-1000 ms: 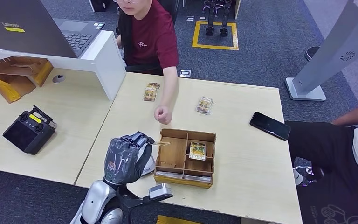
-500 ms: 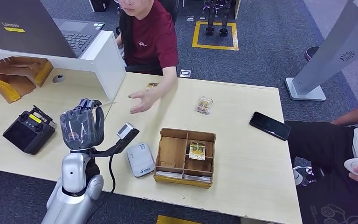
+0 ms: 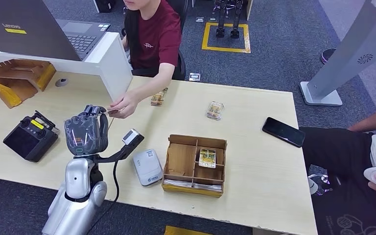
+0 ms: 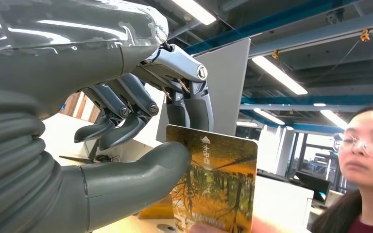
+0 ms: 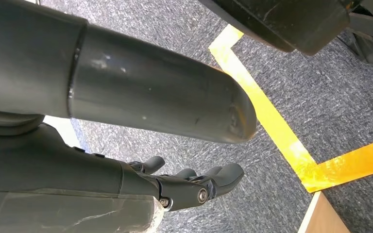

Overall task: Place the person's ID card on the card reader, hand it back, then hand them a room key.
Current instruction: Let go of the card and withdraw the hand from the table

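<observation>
**At the handover point: card going back to the person**

Head view: left hand (image 3: 85, 135) is raised over the desk, pinching the card (image 3: 111, 111) at its fingertips. The person's hand (image 3: 122, 104) sits just beyond those fingertips and touches the card's far end. Card reader (image 3: 147, 167) lies on the table below and to the inside of the hand, nothing on it. Wooden tray (image 3: 195, 164) is just past the reader, one card in a compartment. My read: the reader step looks done, the return is mid-transfer, and the room key is still to come. I can't tell which loose card is the key.

Versus 1 s ago: the hand was low over the reader beside the tray. Half a second ago it was already up here, with the person's open hand well apart from it. Now that hand has reached the card.

Left wrist view: thumb (image 4: 141, 170) presses the card's face against the darker fingers (image 4: 192, 104). A fingertip of the person shows at the card's free edge.

Right wrist view: right hand (image 5: 189, 187) hangs over carpet, fingers loosely extended, holding nothing.
</observation>
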Motion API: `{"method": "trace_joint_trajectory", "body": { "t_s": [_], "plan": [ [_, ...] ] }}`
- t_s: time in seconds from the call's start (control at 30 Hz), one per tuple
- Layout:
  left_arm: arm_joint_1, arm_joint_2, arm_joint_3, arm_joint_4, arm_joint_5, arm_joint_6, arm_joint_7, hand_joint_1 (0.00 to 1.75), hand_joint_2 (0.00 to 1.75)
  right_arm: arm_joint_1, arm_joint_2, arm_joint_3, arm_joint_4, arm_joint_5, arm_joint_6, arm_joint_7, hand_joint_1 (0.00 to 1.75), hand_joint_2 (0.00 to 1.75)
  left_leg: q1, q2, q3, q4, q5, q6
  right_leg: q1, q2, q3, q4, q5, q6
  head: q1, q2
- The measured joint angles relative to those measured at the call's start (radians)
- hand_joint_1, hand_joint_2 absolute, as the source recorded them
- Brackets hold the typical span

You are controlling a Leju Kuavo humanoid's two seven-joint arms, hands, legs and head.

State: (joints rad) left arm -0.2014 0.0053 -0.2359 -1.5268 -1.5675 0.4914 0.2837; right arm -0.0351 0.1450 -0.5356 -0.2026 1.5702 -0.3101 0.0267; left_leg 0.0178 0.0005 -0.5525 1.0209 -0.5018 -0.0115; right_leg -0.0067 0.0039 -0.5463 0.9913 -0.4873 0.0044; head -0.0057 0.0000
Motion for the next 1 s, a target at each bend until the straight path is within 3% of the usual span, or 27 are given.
{"method": "trace_joint_trajectory", "body": {
  "t_s": [0.27, 0.4, 0.63, 0.8, 0.9, 1.0],
  "plan": [
    [-0.001, 0.000, 0.001, 0.008, 0.000, 0.002, -0.012, 1.73, 1.75, 0.000, 0.000, 0.000, 0.000, 0.000, 0.000, -0.005, 0.00, 0.00, 0.000, 0.000, 0.000, 0.000, 0.000, 0.000, 0.000, 0.000, 0.000, 0.000, 0.000, 0.000, 0.000, 0.000],
    [-0.001, 0.000, 0.001, 0.009, 0.000, 0.003, -0.014, 0.00, 1.75, 0.000, 0.000, 0.000, 0.000, 0.000, 0.000, -0.006, 0.00, 0.00, 0.000, 0.000, 0.000, 0.000, 0.000, 0.000, 0.000, 0.000, -0.001, 0.000, 0.000, 0.000, 0.000, 0.000],
    [0.000, 0.001, 0.009, 0.009, 0.000, 0.044, -0.005, 0.00, 1.75, 0.000, 0.000, 0.002, 0.000, 0.000, -0.002, -0.006, 0.00, 0.00, 0.000, 0.000, 0.000, 0.000, 0.000, 0.000, 0.000, 0.000, 0.000, 0.000, 0.000, 0.000, 0.000, 0.000],
    [0.008, -0.005, 0.046, 0.009, 0.000, 0.084, -0.046, 0.00, 1.75, 0.000, 0.000, 0.006, 0.000, 0.000, -0.006, -0.006, 0.00, 0.00, 0.000, 0.000, 0.000, 0.000, 0.000, 0.000, 0.000, 0.000, 0.000, 0.000, 0.000, 0.000, 0.000, 0.000],
    [0.020, -0.026, 0.100, 0.011, 0.006, 0.117, -0.106, 0.00, 1.75, 0.000, 0.000, 0.006, 0.000, 0.000, -0.007, -0.008, 0.00, 0.00, 0.000, 0.000, -0.001, 0.000, 0.000, 0.000, 0.000, 0.000, 0.000, 0.000, 0.000, 0.000, 0.000, 0.000],
    [0.053, -0.063, 0.227, 0.010, 0.059, 0.173, -0.221, 0.00, 1.75, 0.001, 0.000, 0.006, 0.000, -0.001, -0.010, -0.009, 0.00, 0.00, 0.000, 0.001, -0.001, 0.000, 0.000, 0.000, 0.000, 0.001, -0.001, 0.001, 0.000, 0.000, 0.000, 0.000]
  ]
}}
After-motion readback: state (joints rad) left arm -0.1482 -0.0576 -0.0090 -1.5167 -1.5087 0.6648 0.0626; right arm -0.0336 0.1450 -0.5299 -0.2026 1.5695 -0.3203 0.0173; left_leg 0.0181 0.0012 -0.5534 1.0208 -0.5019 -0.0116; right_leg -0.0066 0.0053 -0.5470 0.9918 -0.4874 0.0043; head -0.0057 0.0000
